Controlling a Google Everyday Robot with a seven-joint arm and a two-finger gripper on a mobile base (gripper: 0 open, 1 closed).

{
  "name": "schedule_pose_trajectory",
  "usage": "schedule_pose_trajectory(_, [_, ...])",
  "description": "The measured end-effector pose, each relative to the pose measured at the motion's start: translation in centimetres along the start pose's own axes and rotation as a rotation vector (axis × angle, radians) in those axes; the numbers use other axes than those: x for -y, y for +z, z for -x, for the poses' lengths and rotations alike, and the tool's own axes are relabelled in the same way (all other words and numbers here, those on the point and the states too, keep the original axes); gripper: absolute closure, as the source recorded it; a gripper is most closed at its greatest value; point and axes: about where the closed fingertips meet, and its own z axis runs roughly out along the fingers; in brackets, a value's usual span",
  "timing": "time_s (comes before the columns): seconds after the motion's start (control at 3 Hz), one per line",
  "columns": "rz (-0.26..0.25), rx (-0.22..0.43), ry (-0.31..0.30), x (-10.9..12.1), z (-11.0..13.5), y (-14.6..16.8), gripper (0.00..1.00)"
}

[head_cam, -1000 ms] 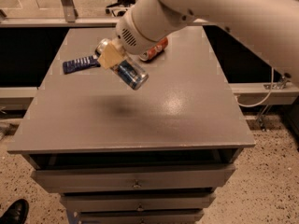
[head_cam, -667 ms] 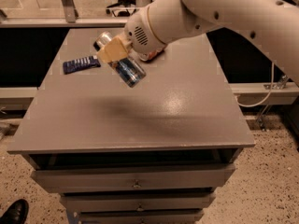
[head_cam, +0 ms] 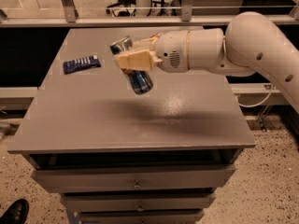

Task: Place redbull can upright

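My gripper (head_cam: pixel 132 59) reaches in from the right over the middle of the grey table (head_cam: pixel 135 120). It is shut on the redbull can (head_cam: pixel 138 78), a slim silver-and-blue can. The can hangs tilted in the air above the table: its silver top end points up and to the left, and its blue lower end points down and to the right. A shadow lies on the table below it. The cream-coloured fingers (head_cam: pixel 135 61) cross the can's upper half and hide part of it.
A flat dark-blue packet (head_cam: pixel 81 64) lies on the table's left rear part. The wider orange-red can is hidden behind my arm (head_cam: pixel 219 48). The table is a drawer cabinet (head_cam: pixel 135 183). A shoe (head_cam: pixel 14 212) shows on the floor at lower left.
The arm has rotated so the wrist now lies level from the right. The can has moved a little right and down and stands closer to upright than before.
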Motion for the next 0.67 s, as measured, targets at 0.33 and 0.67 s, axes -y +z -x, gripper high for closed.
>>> schedule_pose_trajectory(0.33, [0.003,-0.012,-0.049,-0.48,0.39,0.59,1.0])
schedule_pose_trajectory(0.67, [-0.008,0.007,-0.043,-0.88,0.3,0.1,1.0])
